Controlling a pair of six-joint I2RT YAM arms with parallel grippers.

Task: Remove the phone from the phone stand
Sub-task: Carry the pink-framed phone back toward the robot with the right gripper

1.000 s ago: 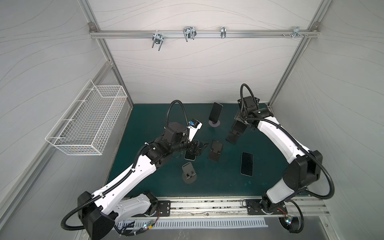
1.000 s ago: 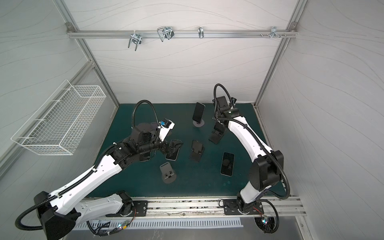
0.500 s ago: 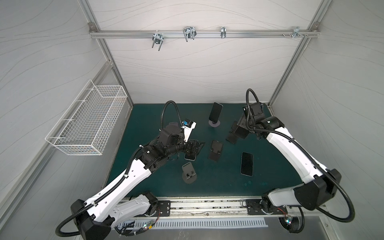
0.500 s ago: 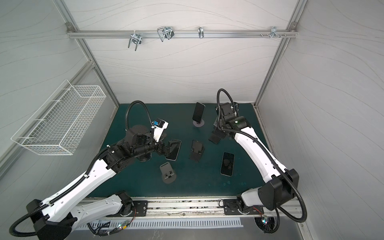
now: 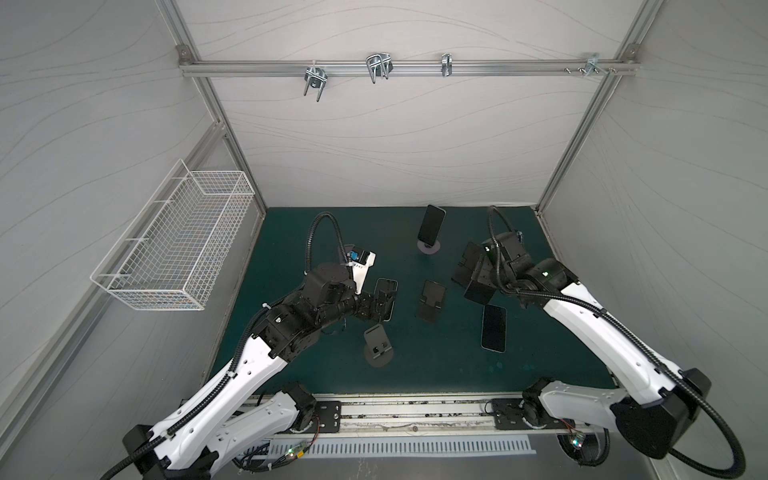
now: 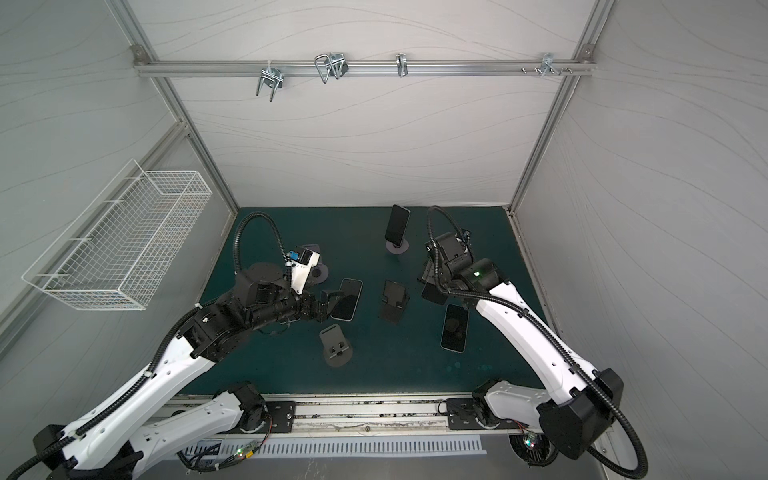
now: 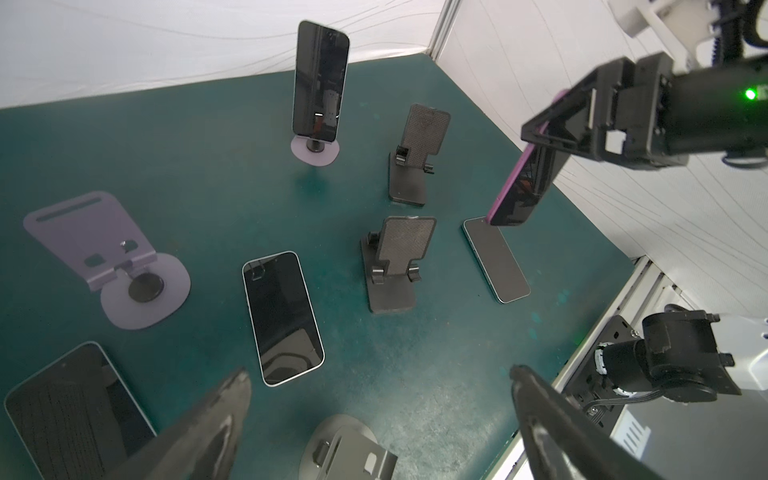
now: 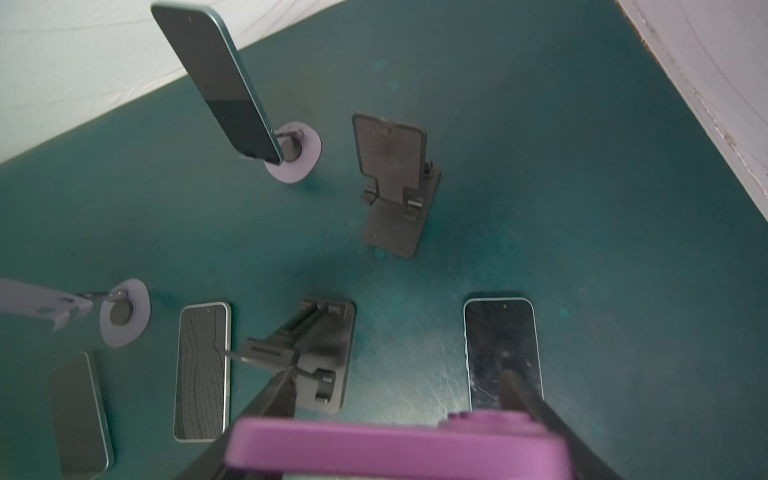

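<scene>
The right gripper clenched the purple phone by its upper end. The phone hung in the air, its long axis steeply tilted, lower end pointing down toward a flat phone on the green mat. Over the last second it had drifted frontward. The left gripper stood released

Both top views: stereo pair mounted high, looking steeply down on green mat, my arms entering from near edge. Framing near-identical, shifted slightly sideways.

My left wrist camera: close over mat, facing back wall and back-right corner.

My right wrist camera: low, facing back wall. Purple phone blurred, close to lens.

Wrist views share upright phone, same phone, plus mat centre.
</scene>
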